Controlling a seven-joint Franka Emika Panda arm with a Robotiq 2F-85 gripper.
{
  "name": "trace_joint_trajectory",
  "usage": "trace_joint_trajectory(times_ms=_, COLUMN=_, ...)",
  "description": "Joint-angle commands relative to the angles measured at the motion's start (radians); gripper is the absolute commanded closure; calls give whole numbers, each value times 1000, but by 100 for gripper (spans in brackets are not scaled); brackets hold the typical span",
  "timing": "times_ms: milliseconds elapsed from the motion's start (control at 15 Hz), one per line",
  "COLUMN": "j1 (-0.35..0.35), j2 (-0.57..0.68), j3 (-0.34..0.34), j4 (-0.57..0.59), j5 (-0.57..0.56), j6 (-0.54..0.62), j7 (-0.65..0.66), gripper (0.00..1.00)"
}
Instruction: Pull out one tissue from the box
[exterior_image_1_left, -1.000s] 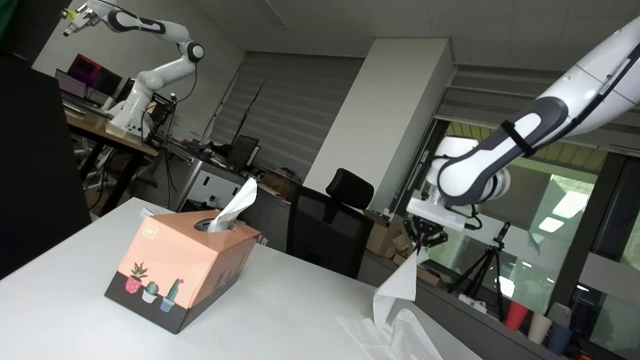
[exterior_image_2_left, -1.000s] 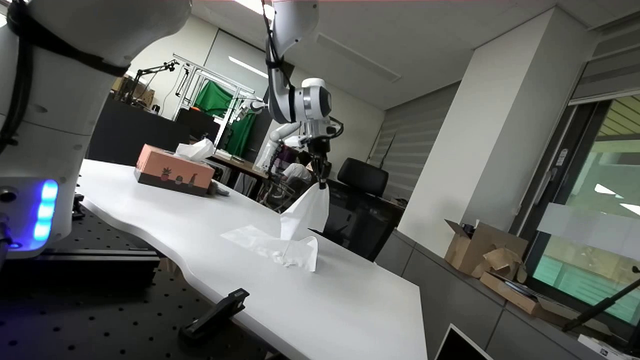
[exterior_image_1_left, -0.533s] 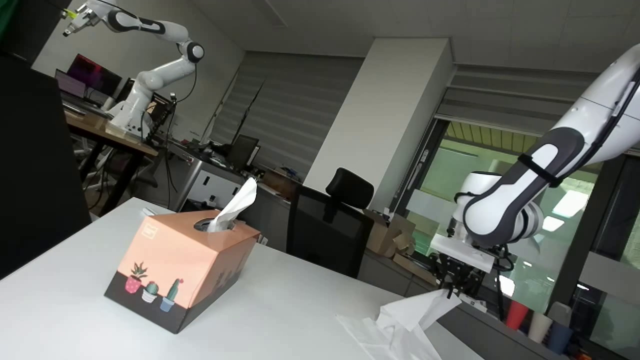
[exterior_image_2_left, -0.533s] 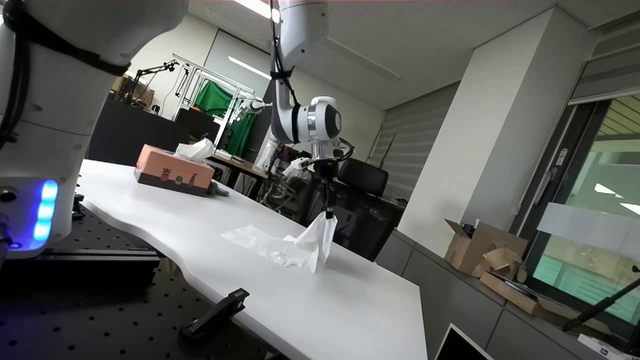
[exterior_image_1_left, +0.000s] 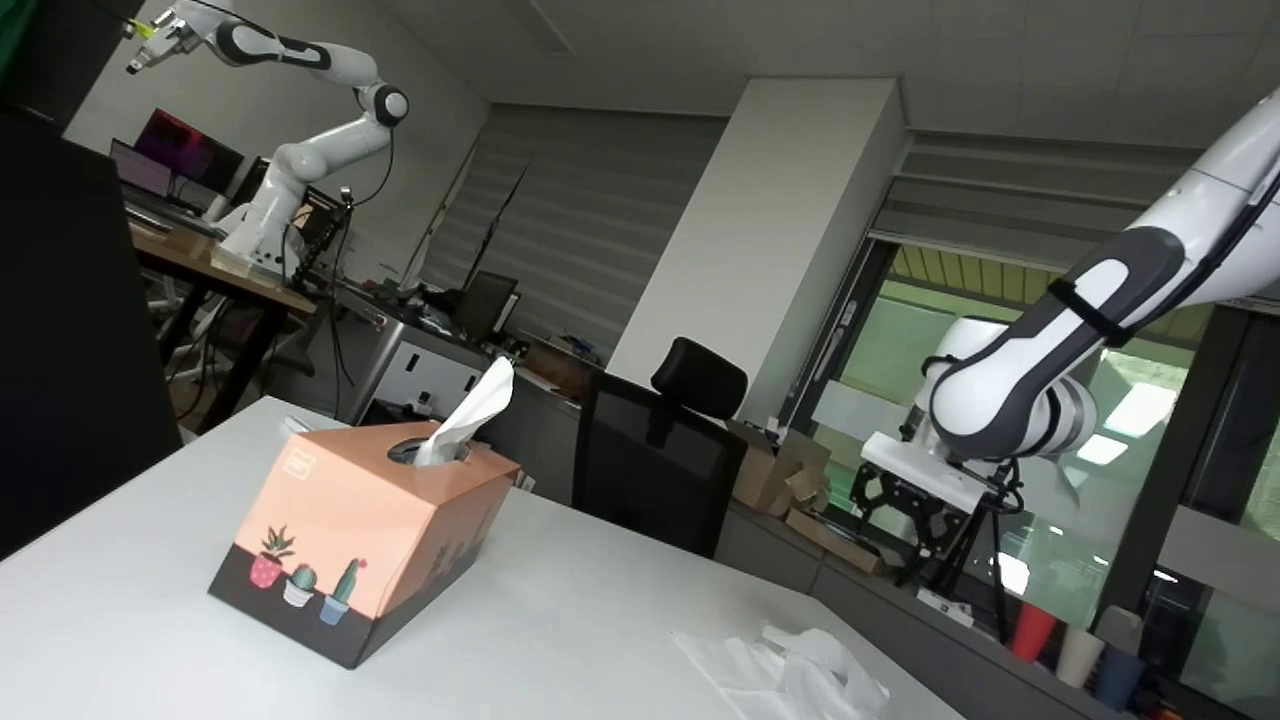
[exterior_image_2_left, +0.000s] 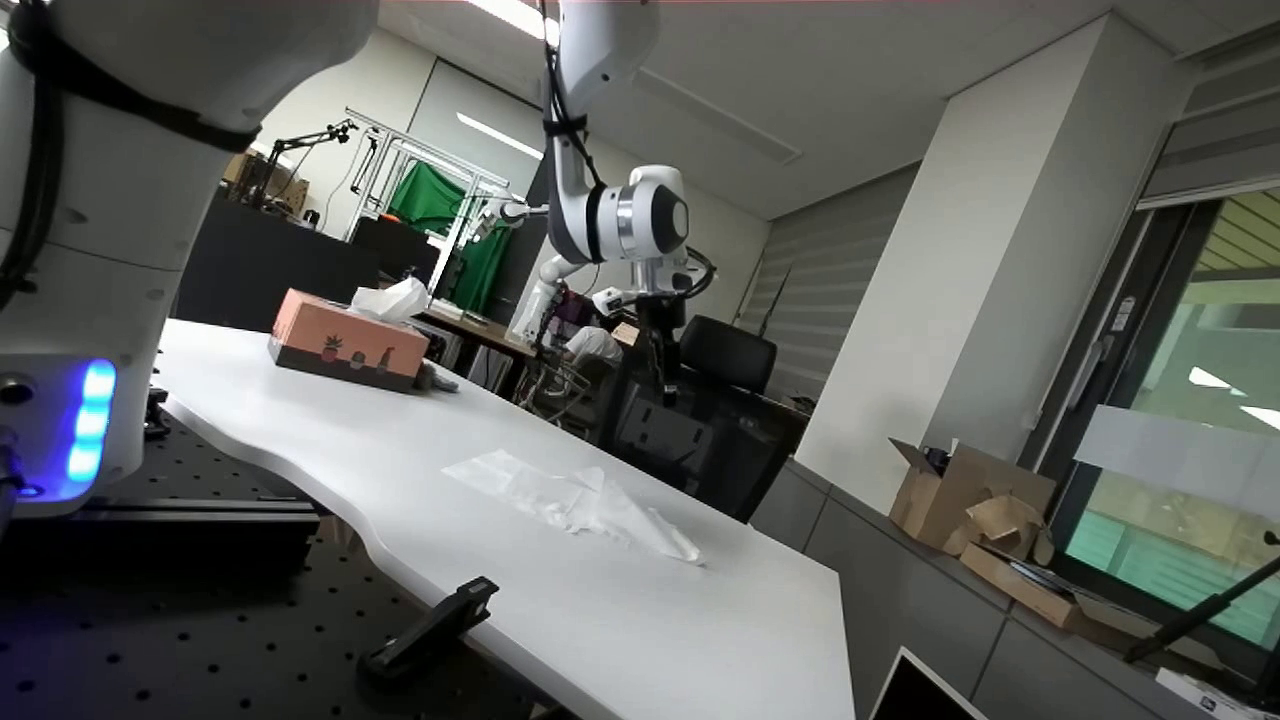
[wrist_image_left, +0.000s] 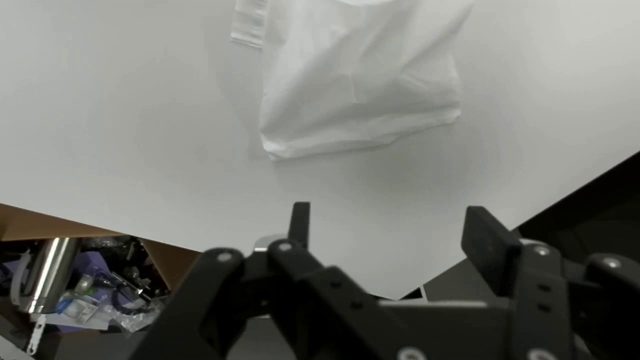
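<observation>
A limp, creased white tissue (wrist_image_left: 360, 85) lies on the table, also visible in both exterior views as a crumpled heap (exterior_image_1_left: 800, 670) with a flatter part (exterior_image_2_left: 510, 480); whether it is a single sheet I cannot tell. My gripper (wrist_image_left: 387, 227) stands open above the table, past the tissue's near edge in the wrist view, with nothing between its fingers. In an exterior view the gripper (exterior_image_2_left: 668, 388) hangs clear of the tissue. The salmon-pink box (exterior_image_1_left: 340, 510) with cactus pictures stands well apart from it, a white sheet (exterior_image_1_left: 475, 408) sticking up from its top slot.
The white table (exterior_image_2_left: 720, 620) ends close to the gripper's side. A black clamp (exterior_image_2_left: 430, 635) grips its edge. Beyond stand a black office chair (exterior_image_1_left: 665, 450) and an open cardboard box (exterior_image_2_left: 985, 500). The box (exterior_image_2_left: 345, 340) sits at the far end.
My gripper came down sideways with the tissue, then opened and let it go, rising slightly. The tissue dropped flat onto the table. The box stayed put.
</observation>
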Motion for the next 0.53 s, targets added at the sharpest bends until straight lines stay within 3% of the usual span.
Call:
trace_joint_trajectory(times_ms=0, j1=17, j2=-113, j3=29, j4=-22, j5=-7, j6=-19, j7=-10, gripper=0)
trace_joint_trajectory(times_ms=333, j1=90, j2=-236, j3=125, j4=-14, j5=27, j6=-40, j7=-109, gripper=0)
trace_joint_trajectory(times_ms=400, j1=70, j2=-180, j3=92, j4=0, j5=5, j6=-9, j7=-66, gripper=0)
trace_joint_trajectory(times_ms=467, j1=84, j2=-203, j3=115, j4=0, j5=17, j6=-23, j7=-82, gripper=0)
